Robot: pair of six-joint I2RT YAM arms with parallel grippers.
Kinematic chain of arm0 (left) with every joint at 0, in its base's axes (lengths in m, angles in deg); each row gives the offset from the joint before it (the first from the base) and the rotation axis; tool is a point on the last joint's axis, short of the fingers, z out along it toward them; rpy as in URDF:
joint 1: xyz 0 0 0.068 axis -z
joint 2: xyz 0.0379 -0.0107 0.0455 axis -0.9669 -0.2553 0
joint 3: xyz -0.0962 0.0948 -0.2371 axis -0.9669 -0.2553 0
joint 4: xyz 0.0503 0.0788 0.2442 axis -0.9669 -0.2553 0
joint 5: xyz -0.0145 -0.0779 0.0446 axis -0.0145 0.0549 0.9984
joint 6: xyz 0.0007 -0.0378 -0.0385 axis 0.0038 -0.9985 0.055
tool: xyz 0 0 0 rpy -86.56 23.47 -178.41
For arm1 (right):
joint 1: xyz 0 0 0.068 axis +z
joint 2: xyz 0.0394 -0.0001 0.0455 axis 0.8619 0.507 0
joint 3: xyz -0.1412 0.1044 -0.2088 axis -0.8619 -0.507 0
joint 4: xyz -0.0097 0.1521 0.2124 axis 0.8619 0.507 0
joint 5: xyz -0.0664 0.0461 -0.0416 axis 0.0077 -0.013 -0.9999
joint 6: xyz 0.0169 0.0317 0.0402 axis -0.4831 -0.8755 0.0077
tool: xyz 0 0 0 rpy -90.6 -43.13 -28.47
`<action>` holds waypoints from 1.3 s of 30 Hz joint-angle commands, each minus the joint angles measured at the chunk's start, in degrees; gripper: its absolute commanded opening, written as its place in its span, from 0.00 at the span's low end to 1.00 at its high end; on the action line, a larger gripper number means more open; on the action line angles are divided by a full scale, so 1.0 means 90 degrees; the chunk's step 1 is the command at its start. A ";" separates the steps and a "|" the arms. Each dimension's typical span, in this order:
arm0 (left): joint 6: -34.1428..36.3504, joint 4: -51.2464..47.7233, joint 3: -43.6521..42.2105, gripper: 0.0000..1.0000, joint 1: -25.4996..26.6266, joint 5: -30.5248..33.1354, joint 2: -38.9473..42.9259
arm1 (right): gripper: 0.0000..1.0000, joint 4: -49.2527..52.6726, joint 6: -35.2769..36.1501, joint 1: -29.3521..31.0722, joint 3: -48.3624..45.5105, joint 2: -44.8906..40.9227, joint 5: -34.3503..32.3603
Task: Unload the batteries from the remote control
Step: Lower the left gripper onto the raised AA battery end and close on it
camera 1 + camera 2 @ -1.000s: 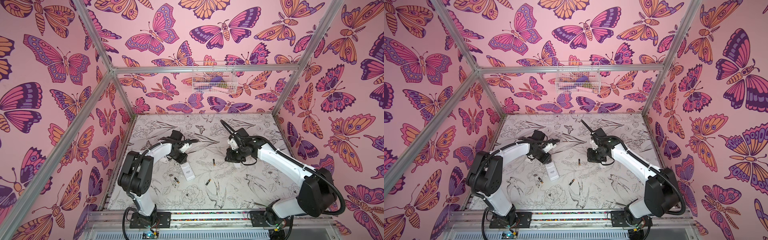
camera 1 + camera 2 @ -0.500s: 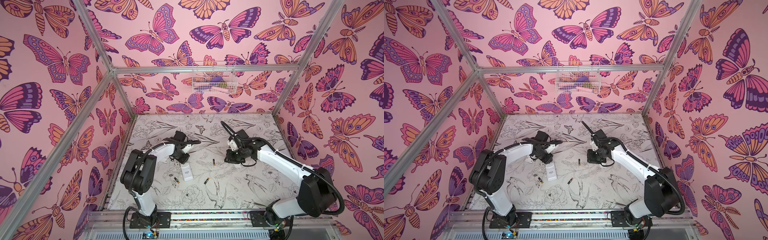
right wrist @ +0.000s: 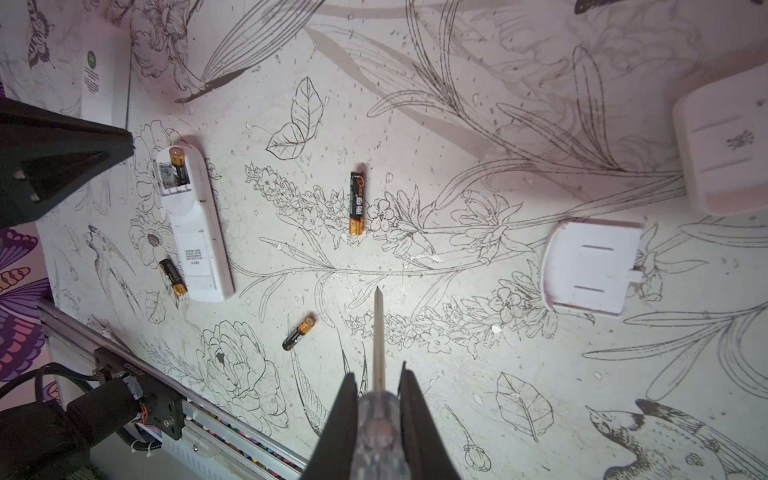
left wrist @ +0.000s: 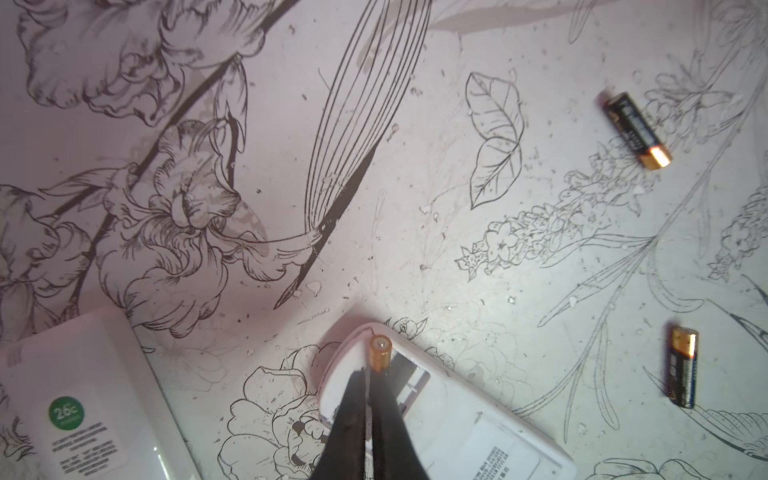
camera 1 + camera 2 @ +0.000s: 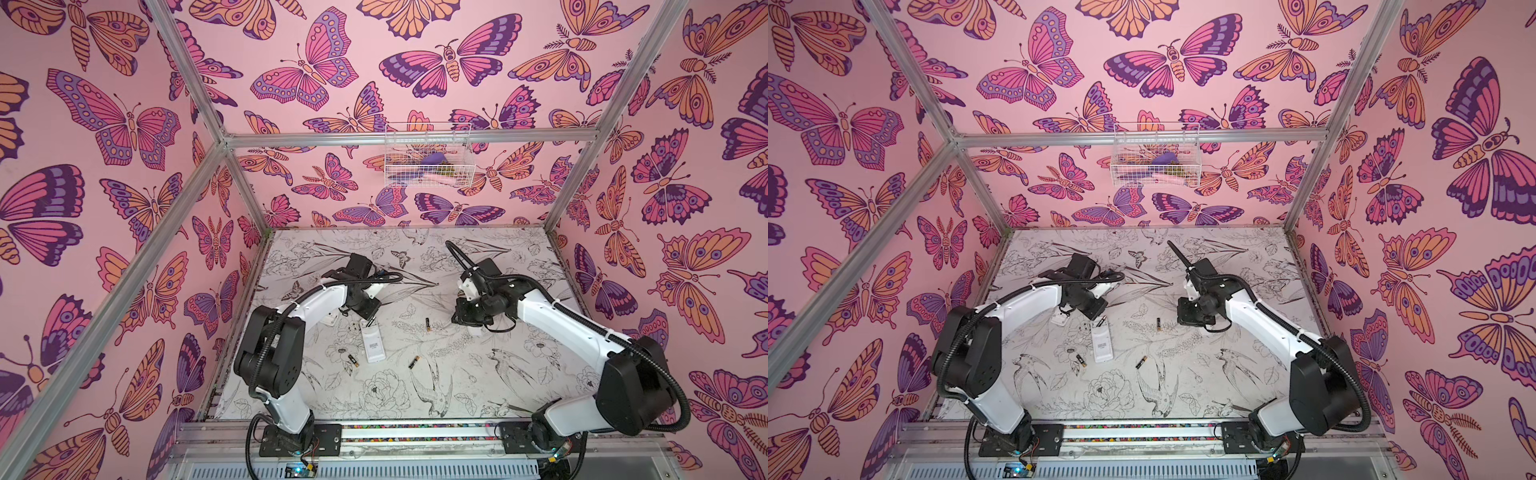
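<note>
A white remote control [image 5: 372, 345] [image 3: 195, 232] lies face down with its battery bay open. One battery [image 4: 380, 352] [image 3: 176, 164] rests tilted in that bay, gold end raised. My left gripper [image 4: 369, 372] [image 5: 368, 316] is shut, with only a sliver between its fingers. Its tips are at that battery's near end, and no grip on it shows. Three more batteries lie loose on the mat [image 3: 356, 203] [image 3: 298, 332] [image 3: 172, 277]. My right gripper [image 3: 378, 380] is shut on a clear-handled screwdriver [image 3: 377, 332], hovering apart from the remote.
A second white remote [image 4: 83, 407] lies beside the first one, under my left arm. A detached white cover [image 3: 590, 268] and another white casing [image 3: 723, 141] lie near my right gripper. A wire basket [image 5: 428, 156] hangs on the back wall. A metal rail [image 5: 374, 432] lines the front edge.
My left gripper's jaws have closed, and it has shifted slightly away from the remote. The right arm has hardly moved.
</note>
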 commanded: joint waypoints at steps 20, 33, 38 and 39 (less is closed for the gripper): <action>-0.0524 0.0061 -0.0554 0.25 0.0111 0.0249 -0.0345 | 0.00 -0.0327 -0.0108 -0.0095 -0.0402 -0.0271 0.0225; -0.0590 0.0265 -0.0624 0.28 0.0117 0.0385 -0.0691 | 0.00 -0.0245 -0.0114 -0.0094 -0.0592 -0.0547 0.0112; -0.0590 0.0199 -0.0598 0.20 0.0127 0.0366 -0.0617 | 0.00 -0.0027 -0.0037 -0.0093 -0.0452 -0.0539 0.0086; -0.0590 0.0207 -0.0610 0.18 0.0127 0.0366 -0.0554 | 0.00 -0.0104 -0.0068 -0.0095 -0.0511 -0.0603 0.0086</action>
